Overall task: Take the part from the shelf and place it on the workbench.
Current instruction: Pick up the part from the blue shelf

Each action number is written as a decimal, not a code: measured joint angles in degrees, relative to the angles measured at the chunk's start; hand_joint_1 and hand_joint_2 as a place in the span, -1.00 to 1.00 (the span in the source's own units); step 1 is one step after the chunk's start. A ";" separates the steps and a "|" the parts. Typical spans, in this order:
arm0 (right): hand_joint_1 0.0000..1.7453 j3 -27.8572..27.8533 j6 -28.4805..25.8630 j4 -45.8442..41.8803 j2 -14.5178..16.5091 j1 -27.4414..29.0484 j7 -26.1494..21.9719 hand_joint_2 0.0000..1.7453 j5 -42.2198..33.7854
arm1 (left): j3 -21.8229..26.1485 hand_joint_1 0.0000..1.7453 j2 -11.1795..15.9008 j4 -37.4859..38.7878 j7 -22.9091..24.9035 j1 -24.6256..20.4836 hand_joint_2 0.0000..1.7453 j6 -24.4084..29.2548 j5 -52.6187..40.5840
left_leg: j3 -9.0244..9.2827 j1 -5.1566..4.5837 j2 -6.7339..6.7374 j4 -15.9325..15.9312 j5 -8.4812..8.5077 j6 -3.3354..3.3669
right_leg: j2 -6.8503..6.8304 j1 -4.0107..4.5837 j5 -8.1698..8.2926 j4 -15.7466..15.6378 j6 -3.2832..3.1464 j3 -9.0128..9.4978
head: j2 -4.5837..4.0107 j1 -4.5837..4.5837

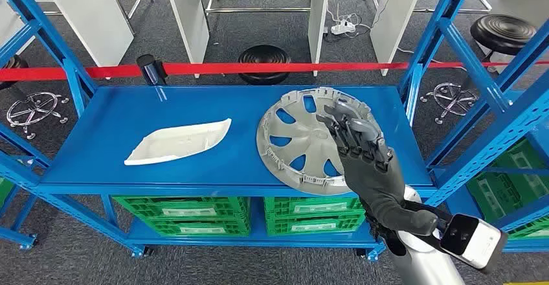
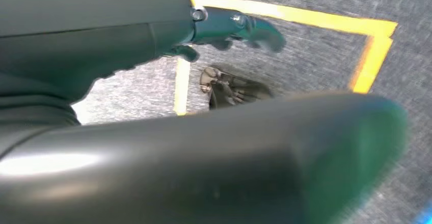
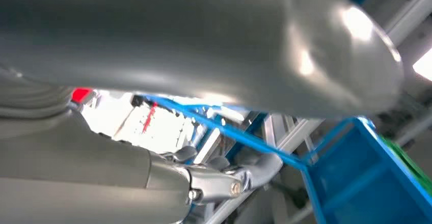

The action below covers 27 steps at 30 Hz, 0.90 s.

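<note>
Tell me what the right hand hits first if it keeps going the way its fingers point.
The right hand reaches forward and a little left over the grey wheel cover on the blue shelf. Going straight on, it would meet nothing on the shelf but rise away from the cover; how high the fingers are above it is unclear.

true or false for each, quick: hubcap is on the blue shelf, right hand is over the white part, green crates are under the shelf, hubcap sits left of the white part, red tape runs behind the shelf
1. The hubcap lies on the blue shelf. True.
2. The right hand is over the white part. False: it reaches over the hubcap, its fingers above the hubcap's right side.
3. Green crates sit below the shelf. True.
4. The hubcap is left of the white part. False: it lies to its right.
5. A red tape runs behind the shelf. True.
</note>
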 joint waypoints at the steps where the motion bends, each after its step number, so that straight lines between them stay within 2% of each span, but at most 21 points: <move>1: -1.00 0.02 -0.25 0.00 0.05 0.04 0.24 -1.00 -0.01 | -0.01 -1.00 -0.01 0.01 0.00 -0.09 -1.00 -0.03 -0.06 | -1.20 0.05 0.03 1.88 -0.57 -0.13 | -0.01 0.00 -0.17 -0.01 -0.07 0.16 | 0.00 -0.11; 2: -1.00 0.03 -0.48 0.02 0.08 0.10 0.51 -1.00 -0.02 | -0.01 -1.00 -0.01 0.01 0.00 -0.14 -1.00 -0.04 -0.09 | -2.53 0.08 0.04 3.83 -1.41 -0.20 | -0.01 -0.01 -0.37 -0.01 -0.13 0.32 | 0.00 -0.19; 4: -1.00 0.08 -1.19 0.16 0.15 0.44 1.55 -1.00 -0.08 | -0.01 -1.00 -0.01 0.02 0.02 -0.16 -1.00 -0.08 -0.19 | -7.34 0.17 0.08 10.21 -4.33 -0.44 | 0.04 -0.01 -1.18 -0.03 -0.29 1.04 | 0.00 -0.45; 5: -1.00 0.10 -1.45 0.35 0.16 0.63 2.14 -1.00 -0.12 | -0.01 -1.00 0.00 0.02 0.04 -0.06 -1.00 -0.08 -0.20 | -9.03 0.19 0.09 11.53 -4.97 -0.48 | 0.11 -0.02 -1.65 -0.02 -0.29 1.51 | 0.00 -0.53; 6: -1.00 0.12 -1.67 0.64 0.16 0.77 2.74 -0.50 -0.18 | 0.00 -1.00 0.00 0.02 0.05 0.05 -1.00 -0.08 -0.20 | -9.85 0.21 0.09 11.10 -4.50 -0.47 | 0.18 -0.03 -2.12 -0.02 -0.24 2.07 | 0.00 -0.61; 7: -1.00 0.13 -1.91 1.08 0.18 0.81 3.45 0.00 -0.35 | 0.00 -1.00 0.00 0.02 0.06 0.11 -1.00 -0.08 -0.21 | -9.71 0.23 0.11 8.66 -2.60 -0.39 | 0.23 -0.05 -2.61 -0.02 -0.13 2.75 | 0.00 -0.68; 9: -1.00 0.15 -2.63 2.37 0.25 0.71 4.81 1.00 -0.64 | 0.00 -1.00 -0.05 0.05 0.04 0.20 -1.00 -0.07 -0.25 | -8.36 0.23 0.17 1.33 3.30 -0.18 | 0.24 0.01 -3.65 0.11 0.30 3.99 | 0.00 -0.79; 10: -1.00 0.16 -3.20 3.24 0.28 0.63 5.41 1.00 -0.62 | 0.00 -1.00 -0.10 0.09 0.03 0.20 -1.00 -0.04 -0.29 | -7.80 0.16 0.24 -1.51 5.29 0.04 | 0.24 0.10 -4.05 0.16 0.57 4.30 | 0.00 -0.84; 11: -1.00 0.17 -4.05 4.21 0.31 0.63 5.97 1.00 -0.20 | 0.00 -1.00 -0.19 0.12 -0.03 0.23 -1.00 -0.01 -0.32 | -7.60 0.09 0.27 -3.04 6.62 0.30 | 0.25 0.19 -4.37 0.20 0.90 4.39 | 0.00 -0.86; 15: -1.00 0.09 -10.69 7.37 0.15 1.29 7.37 -1.00 5.05 | 0.01 -1.00 -0.78 0.17 -0.55 0.41 -1.00 0.67 -0.35 | -7.07 -0.01 0.11 -3.63 6.72 1.65 | 0.23 0.25 -4.88 0.14 2.22 4.74 | 0.00 -0.70; 16: -1.00 -0.13 -12.08 7.48 -0.12 1.93 7.85 -1.00 6.10 | 0.05 -1.00 -0.92 0.16 -0.61 0.38 -1.00 0.88 -0.35 | -6.68 0.05 0.02 -3.74 6.58 1.77 | 0.19 0.30 -4.73 0.37 2.08 4.84 | 0.00 -0.60; 17: -1.00 -0.55 -12.96 7.17 -0.60 3.07 8.54 -1.00 6.88 | 0.12 -1.00 -1.04 0.14 -0.62 0.34 -1.00 1.08 -0.35 | -6.34 0.04 -0.13 -3.77 6.38 1.83 | 0.15 0.39 -4.48 0.43 1.40 5.03 | 0.00 -0.48; 18: -1.00 -1.31 -13.57 6.42 -1.27 4.62 9.42 -1.00 7.87 | 0.20 -1.00 -1.14 0.13 -0.59 0.30 -1.00 1.24 -0.41 | -6.11 -0.03 -0.33 -3.74 6.17 1.82 | 0.12 0.54 -4.33 0.22 0.39 5.29 | 0.00 -0.32; 19: -1.00 -2.42 -14.24 5.42 -1.89 6.42 10.31 -0.50 9.64 | 0.27 -1.00 -1.26 0.13 -0.52 0.30 -1.00 1.34 -0.56 | -5.96 -0.06 -0.48 -3.74 5.96 1.91 | 0.07 0.56 -4.74 -0.24 -0.59 5.74 | 0.00 -0.23; 20: -1.00 -3.90 -15.41 4.34 -2.40 8.32 11.04 0.00 12.67 | 0.32 -1.00 -1.37 0.14 -0.46 0.34 -1.00 1.42 -0.79 | -5.91 -0.14 -0.58 -3.75 5.79 2.04 | 0.05 0.54 -5.04 -0.77 -1.13 6.16 | 0.00 -0.13; 21: -1.00 -5.56 -16.97 3.39 -2.68 10.06 11.70 0.50 16.48 | 0.33 -1.00 -1.47 0.14 -0.41 0.43 -1.00 1.44 -1.04 | -5.91 -0.22 -0.58 -3.74 5.68 2.15 | 0.06 0.48 -5.39 -1.14 -1.05 6.41 | 0.00 -0.04; 22: -1.00 -7.12 -18.70 2.73 -2.83 11.56 12.39 1.00 20.58 | 0.34 -1.00 -1.55 0.15 -0.39 0.50 -1.00 1.45 -1.26 | -5.93 -0.29 -0.53 -3.73 5.58 2.24 | 0.08 0.39 -5.50 -1.45 -0.52 6.56 | 0.00 0.02; 25: -1.00 -10.60 -22.78 1.44 -3.33 14.79 16.15 1.00 32.22 | 0.35 -1.00 -1.74 0.15 -0.38 0.40 -1.00 1.45 -1.63 | -5.94 -0.37 -0.39 -3.70 5.49 2.34 | 0.17 0.14 -5.44 -1.96 1.60 6.71 | 0.00 0.05; 27: -1.00 -12.56 -24.00 0.55 -4.05 16.47 18.88 1.00 37.85 | 0.37 -1.00 -1.80 0.15 -0.38 0.26 -1.00 1.41 -1.81 | -5.89 -0.39 -0.38 -3.70 5.49 2.36 | 0.18 0.06 -5.44 -2.10 2.20 6.79 | 0.00 0.05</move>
